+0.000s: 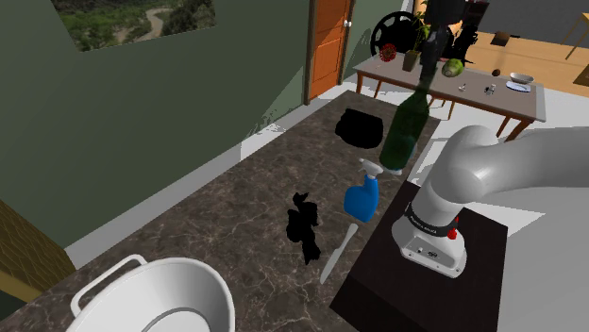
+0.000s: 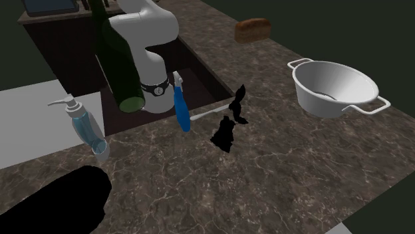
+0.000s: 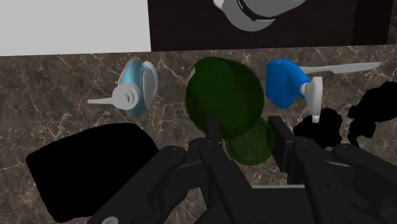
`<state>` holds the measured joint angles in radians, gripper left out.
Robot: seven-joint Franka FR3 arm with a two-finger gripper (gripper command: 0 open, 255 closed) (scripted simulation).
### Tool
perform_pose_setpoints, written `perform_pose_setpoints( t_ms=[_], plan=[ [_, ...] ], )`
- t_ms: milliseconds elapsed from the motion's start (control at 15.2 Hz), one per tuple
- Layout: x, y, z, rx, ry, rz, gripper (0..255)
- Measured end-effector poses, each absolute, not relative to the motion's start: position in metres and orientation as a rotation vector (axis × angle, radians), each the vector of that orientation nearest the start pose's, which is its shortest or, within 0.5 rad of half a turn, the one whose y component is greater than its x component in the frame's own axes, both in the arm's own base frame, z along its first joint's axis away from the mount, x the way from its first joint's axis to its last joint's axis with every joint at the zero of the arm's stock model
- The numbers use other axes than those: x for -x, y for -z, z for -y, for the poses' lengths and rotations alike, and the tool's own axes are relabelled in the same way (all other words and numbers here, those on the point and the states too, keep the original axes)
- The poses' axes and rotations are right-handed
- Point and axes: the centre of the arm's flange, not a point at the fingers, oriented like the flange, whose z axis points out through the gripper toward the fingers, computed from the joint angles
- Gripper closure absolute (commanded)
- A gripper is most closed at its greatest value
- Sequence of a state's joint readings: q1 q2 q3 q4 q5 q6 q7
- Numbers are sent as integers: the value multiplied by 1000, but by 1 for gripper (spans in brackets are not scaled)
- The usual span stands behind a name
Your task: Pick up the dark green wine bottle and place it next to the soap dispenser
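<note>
1. The dark green wine bottle [image 1: 404, 132] hangs in the air by its neck. Its heavy body slants below the hand, probably because a neck grip lets it swing.
2. The gripper [image 3: 247, 133] has its two black fingers pinching the neck from either side. In the wrist view the round body sits past them, over the marbled counter [image 2: 286, 179].
3. The soap dispenser [image 2: 85, 125], a clear bluish pump bottle, stands just to one side of the hanging bottle. That suits the task, as the goal spot is nearby.
4. A blue spray bottle [image 2: 181, 112] stands on the other side, so the wine bottle hovers between the two. I judge the gap tight, and a swinging base could knock either one.
5. The carry looks nearly done. What remains is lowering the base flat beside the dispenser and letting go.
6. Farther off, a white two-handled pan [image 2: 332, 86] sits well apart and should not interfere.
</note>
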<state>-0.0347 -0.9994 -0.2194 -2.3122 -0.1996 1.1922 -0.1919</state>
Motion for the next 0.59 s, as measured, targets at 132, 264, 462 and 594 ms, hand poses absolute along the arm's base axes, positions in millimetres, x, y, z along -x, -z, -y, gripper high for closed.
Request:
perform_pose_setpoints(
  t_ms=[132, 264, 462, 594],
  plan=[
    [-192, -613, 111, 3117, -211, -18, 255],
    [-193, -603, 111, 3117, -211, -19, 255],
    [-192, -587, 111, 3117, -211, -18, 255],
    [-192, -576, 112, 3117, -211, -18, 255]
  ],
)
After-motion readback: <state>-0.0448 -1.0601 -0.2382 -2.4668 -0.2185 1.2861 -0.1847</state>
